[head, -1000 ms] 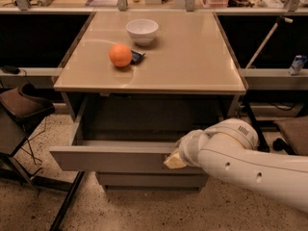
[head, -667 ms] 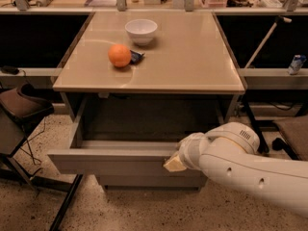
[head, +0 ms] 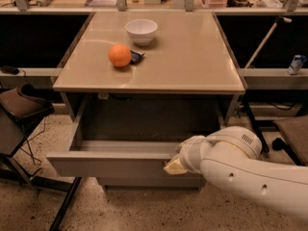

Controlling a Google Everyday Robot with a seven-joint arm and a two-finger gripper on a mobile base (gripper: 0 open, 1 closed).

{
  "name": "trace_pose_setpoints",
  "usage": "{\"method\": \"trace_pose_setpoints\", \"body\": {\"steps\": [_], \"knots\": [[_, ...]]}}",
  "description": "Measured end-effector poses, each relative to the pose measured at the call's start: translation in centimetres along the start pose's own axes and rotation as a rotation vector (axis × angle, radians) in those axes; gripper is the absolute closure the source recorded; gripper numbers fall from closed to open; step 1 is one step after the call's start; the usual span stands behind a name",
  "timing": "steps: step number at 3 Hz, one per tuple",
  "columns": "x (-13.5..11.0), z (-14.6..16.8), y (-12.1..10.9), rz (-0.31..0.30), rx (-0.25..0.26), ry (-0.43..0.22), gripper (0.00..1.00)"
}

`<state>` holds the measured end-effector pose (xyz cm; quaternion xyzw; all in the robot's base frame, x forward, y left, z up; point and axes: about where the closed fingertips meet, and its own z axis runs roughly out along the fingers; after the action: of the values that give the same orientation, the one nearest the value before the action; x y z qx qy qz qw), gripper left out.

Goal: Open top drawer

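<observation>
Warm, dim light falls on a speckled beige floor (head: 144, 211). A tan-topped bench (head: 192, 57) stands in the middle. A brown padded chair (head: 24, 105) sits at the left edge, another seat (head: 292, 131) at the right. A cluttered counter (head: 96, 1) runs behind.

The white arm (head: 250, 177) reaches in low from the right of the top drawer (head: 106, 165); its tool (head: 174, 167) sits at that drawer's front, right of centre.
</observation>
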<state>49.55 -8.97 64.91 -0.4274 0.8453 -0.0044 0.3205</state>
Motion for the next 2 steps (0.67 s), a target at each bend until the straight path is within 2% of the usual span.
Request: {"method": "trace_pose_setpoints", "body": {"steps": [2], "knots": [[0.3,-0.63,0.7,0.003,-0.002,-0.006,1.0]]}}
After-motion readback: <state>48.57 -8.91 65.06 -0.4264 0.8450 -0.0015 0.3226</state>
